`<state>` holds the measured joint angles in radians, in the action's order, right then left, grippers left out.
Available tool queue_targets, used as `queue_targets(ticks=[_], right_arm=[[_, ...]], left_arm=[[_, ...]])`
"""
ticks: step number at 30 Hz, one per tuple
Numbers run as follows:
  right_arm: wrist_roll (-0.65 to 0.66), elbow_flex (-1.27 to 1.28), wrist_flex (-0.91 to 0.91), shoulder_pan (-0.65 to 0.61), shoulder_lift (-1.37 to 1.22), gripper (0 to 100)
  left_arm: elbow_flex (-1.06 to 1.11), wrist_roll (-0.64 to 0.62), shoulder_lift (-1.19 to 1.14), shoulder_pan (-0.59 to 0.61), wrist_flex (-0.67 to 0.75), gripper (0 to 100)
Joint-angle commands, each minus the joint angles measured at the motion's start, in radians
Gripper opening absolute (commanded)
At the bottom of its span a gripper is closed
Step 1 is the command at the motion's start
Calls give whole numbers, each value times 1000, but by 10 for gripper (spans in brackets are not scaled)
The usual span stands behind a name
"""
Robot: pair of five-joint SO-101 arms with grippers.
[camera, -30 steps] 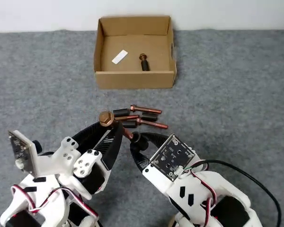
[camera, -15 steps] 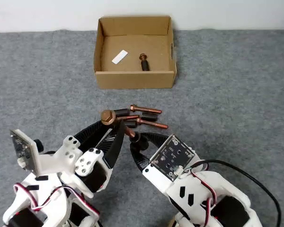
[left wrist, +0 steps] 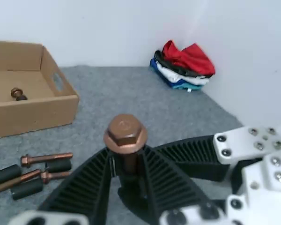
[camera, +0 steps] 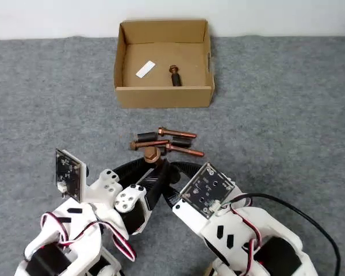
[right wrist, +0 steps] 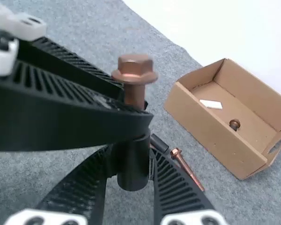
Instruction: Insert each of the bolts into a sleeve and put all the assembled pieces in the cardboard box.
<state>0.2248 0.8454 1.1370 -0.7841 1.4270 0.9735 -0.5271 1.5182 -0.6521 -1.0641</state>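
My left gripper [left wrist: 129, 165] is shut on a copper bolt [left wrist: 125, 134], which stands upright with its hex head up. Its shaft goes down into a black sleeve [right wrist: 131, 161], and my right gripper [right wrist: 131, 171] is shut on that sleeve from the other side. In the high view the two grippers meet at the bolt [camera: 152, 154], just in front of the loose copper bolts [camera: 178, 133] and black sleeves [camera: 146, 137] on the carpet. The cardboard box [camera: 163, 96] stands beyond them, holding one assembled piece [camera: 175, 75].
A white label [camera: 145, 69] lies on the box floor. Grey carpet [camera: 287, 115] spreads to both sides of the box. The left wrist view shows a pile of folded clothes [left wrist: 182, 65] by the far wall. A black cable [camera: 310, 221] runs beside my right arm.
My left arm swung right and turned, bringing the bolt from a slant at the left to upright over the sleeve. My right gripper stayed nearly still.
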Motion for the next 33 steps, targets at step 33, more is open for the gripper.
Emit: queue_targets(ticks=[33], right_arm=[[-184, -29, -1, 257, -59, 8]], left_arm=[[-180, 210, 5, 318, -137, 4]])
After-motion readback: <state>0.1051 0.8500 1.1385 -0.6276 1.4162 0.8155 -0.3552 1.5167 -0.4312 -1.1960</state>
